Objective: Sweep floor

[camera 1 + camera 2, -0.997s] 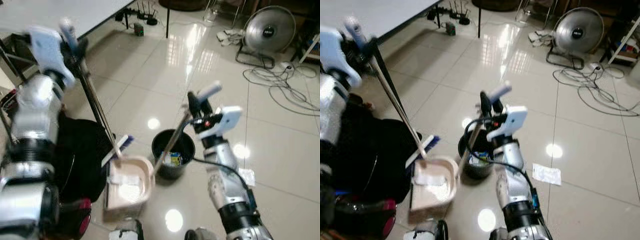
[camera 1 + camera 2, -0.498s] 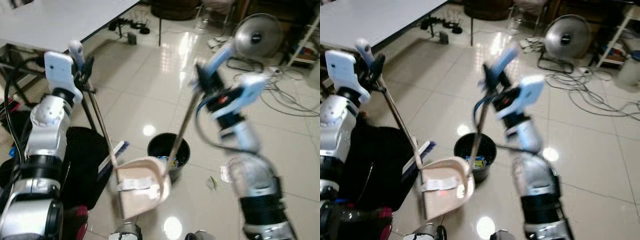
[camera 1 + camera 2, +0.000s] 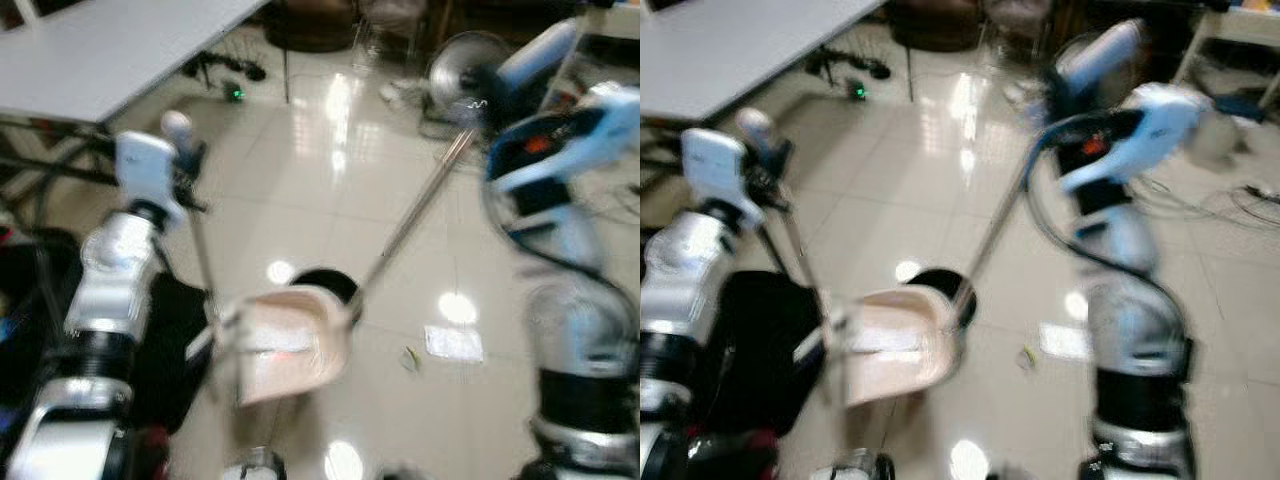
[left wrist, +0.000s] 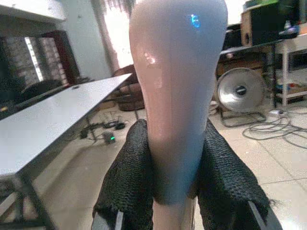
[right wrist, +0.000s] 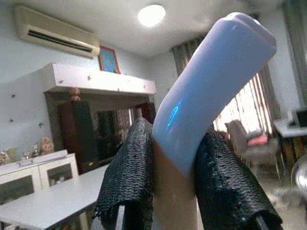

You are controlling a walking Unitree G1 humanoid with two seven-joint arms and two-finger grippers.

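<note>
Dustpan (image 3: 290,345) is now held lifted and tipped just beside the black bin (image 3: 322,283), raised from the floor since a second ago by the right gripper (image 5: 172,163), jaws clamped on its handle. The left gripper (image 4: 175,177) grips the broom handle (image 4: 178,96). Emptying appears imminent; litter (image 3: 453,342) remains on the floor.

One dustpan (image 3: 290,345), one black bin (image 3: 322,283) behind the dustpan, one fan (image 3: 462,68), one table (image 3: 110,50), two grippers
</note>
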